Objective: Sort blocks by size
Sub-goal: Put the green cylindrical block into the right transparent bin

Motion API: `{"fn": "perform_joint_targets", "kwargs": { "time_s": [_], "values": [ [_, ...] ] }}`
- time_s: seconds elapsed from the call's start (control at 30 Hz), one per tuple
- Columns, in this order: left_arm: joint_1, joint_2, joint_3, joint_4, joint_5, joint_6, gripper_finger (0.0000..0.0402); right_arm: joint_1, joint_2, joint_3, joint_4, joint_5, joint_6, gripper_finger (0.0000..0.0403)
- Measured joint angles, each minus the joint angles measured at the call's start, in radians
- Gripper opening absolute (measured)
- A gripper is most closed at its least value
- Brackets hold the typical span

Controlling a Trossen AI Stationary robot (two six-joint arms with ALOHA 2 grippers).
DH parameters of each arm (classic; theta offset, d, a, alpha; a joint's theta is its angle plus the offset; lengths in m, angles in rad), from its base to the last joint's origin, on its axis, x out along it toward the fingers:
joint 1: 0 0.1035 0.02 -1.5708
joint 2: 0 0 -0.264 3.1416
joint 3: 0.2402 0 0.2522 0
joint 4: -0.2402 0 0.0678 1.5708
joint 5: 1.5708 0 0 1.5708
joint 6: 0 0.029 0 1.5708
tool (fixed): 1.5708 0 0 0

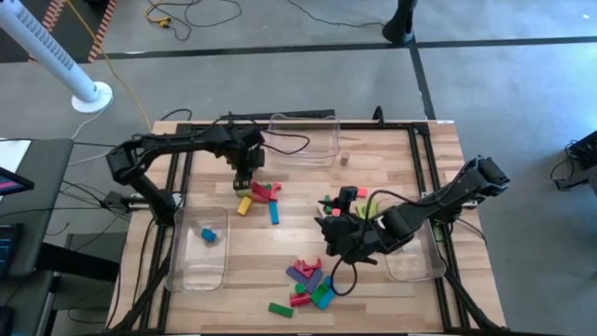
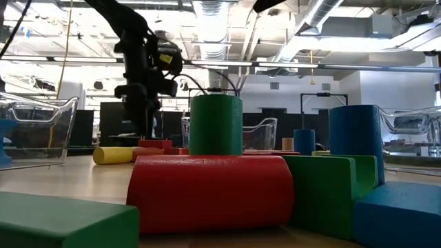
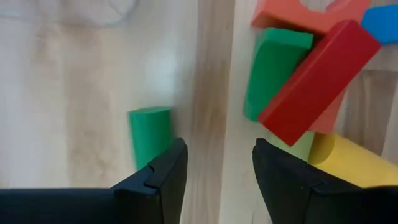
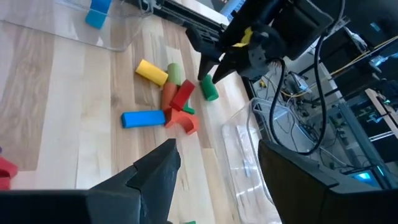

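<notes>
- The left gripper (image 1: 244, 179) is held low over the table near the far clear bin (image 1: 303, 140); its fingers (image 3: 163, 177) are seen parted, with bare wood between them and nothing gripped.
- A small green cylinder (image 3: 149, 132) is seen lying on the table just beside one left finger, outside the gap; whether it is touched cannot be told.
- A cluster of blocks is found just beside that gripper: a red bar (image 3: 317, 81) lying tilted across a green block (image 3: 273, 68), an orange arch (image 3: 292, 15), a yellow cylinder (image 3: 354, 163) and a blue bar (image 4: 143, 118).
- One blue block (image 1: 209, 235) is seen inside the clear bin (image 1: 191, 271) at the left edge of the table.
- The right gripper (image 1: 338, 233) is held above the table's middle, its jaws partly open and empty.
- A second group of blocks, pink, purple, red, green and blue (image 1: 308, 280), is scattered near the front edge.
- A third clear bin (image 1: 415, 266) is placed at the right side.
</notes>
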Motion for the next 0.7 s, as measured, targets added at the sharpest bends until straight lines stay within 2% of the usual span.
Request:
{"fn": "perform_joint_targets", "kwargs": {
  "time_s": [0.2,0.37,0.57,0.7],
  "values": [
    [0.043,0.049,-0.009,-0.009,-0.005,0.011,0.0189,0.009,0.001,0.0,-0.002,0.0,0.002,0.0258],
    [0.058,0.078,-0.011,0.01,-0.08,0.013,0.0189,0.006,0.001,0.0,-0.003,0.0,0.002,0.0258],
    [0.06,0.081,0.011,-0.01,-0.037,0.033,0.0189,0.006,0.001,0.0,-0.004,0.0,0.001,0.0258],
    [0.06,0.081,0.04,-0.01,-0.054,0.054,0.0189,0.006,0.001,0.0,-0.004,0.0,-0.001,0.0258]
  ]
}}
